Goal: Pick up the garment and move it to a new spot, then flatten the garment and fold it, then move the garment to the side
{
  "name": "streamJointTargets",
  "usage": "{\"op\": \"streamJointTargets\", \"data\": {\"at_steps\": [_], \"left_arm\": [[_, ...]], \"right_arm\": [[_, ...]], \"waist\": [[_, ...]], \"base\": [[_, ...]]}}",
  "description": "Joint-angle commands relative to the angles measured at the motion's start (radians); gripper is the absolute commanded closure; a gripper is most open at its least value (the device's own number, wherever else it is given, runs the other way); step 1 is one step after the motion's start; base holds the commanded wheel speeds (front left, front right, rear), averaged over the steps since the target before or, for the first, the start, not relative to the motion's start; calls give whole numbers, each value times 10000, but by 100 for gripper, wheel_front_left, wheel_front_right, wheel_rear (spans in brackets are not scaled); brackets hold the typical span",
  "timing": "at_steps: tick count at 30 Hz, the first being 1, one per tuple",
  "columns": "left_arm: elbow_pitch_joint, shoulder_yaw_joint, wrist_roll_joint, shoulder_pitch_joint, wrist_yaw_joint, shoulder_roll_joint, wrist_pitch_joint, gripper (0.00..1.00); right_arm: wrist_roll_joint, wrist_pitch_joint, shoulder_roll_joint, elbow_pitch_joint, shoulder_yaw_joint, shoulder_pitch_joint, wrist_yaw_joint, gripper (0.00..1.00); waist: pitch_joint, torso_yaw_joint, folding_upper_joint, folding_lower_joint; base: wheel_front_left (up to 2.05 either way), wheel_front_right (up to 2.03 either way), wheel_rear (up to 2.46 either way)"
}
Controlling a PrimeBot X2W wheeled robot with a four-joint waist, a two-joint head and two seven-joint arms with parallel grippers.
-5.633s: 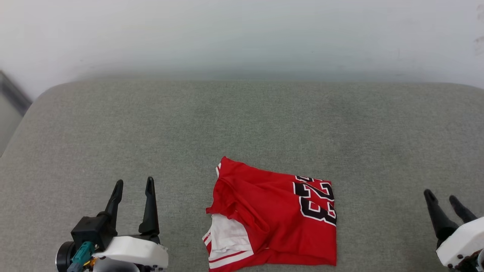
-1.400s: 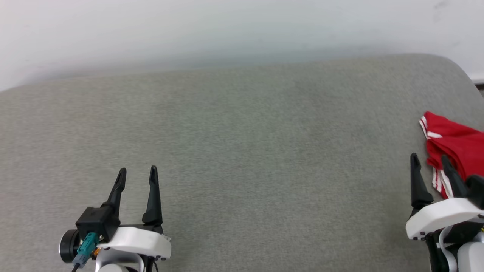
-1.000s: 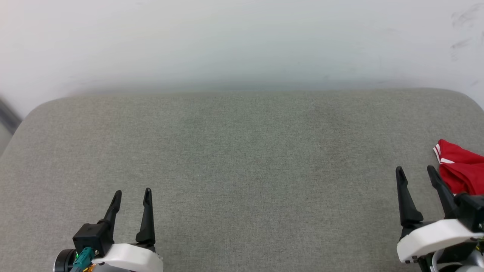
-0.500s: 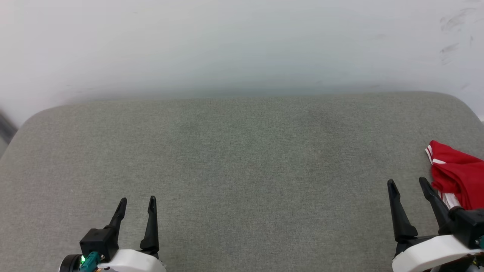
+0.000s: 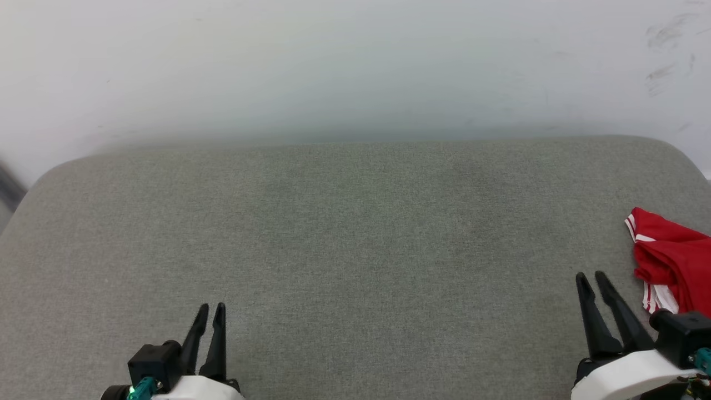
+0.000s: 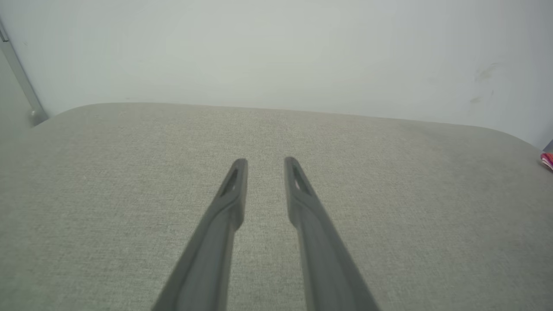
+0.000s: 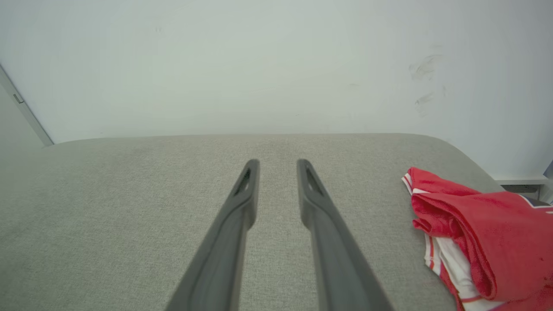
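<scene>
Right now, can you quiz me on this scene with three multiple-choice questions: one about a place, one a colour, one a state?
1. Where on the grey fabric cushion does the bright red short-sleeved soft T-shirt lie?
A) middle
B) far right
C) far left

2. What colour are the claws' long fingers?
A) red
B) white
C) dark

3. The left claw and right claw are:
A) both clamped on the T-shirt
B) empty, fingers apart
C) pressed against the wall

Answers:
1 B, the T-shirt sits by the cushion's right end.
2 C, they look near-black.
3 B, a gap shows between each pair, with nothing held.
</scene>
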Motion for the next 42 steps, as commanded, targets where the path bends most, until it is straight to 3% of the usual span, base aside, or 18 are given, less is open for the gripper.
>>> {"op": "streamJointTargets", "data": {"at_steps": [1, 22, 42], "left_arm": [[81, 39, -120, 16, -13, -31, 52, 100], [63, 612, -3658, -332, -326, -285, 1039, 100], [56, 1016, -6199, -571, -562, -473, 1744, 100]], "right_arm": [[130, -21, 0, 78, 21, 15, 0, 100], [4277, 26, -162, 1089, 53, -607, -1, 100], [7172, 97, -225, 1817, 16, -1039, -2, 100]], "waist": [[2, 2, 0, 0], [52, 54, 0, 0], [98, 100, 0, 0]], "base": [[0, 0, 0], [0, 0, 0], [0, 0, 0]]}}
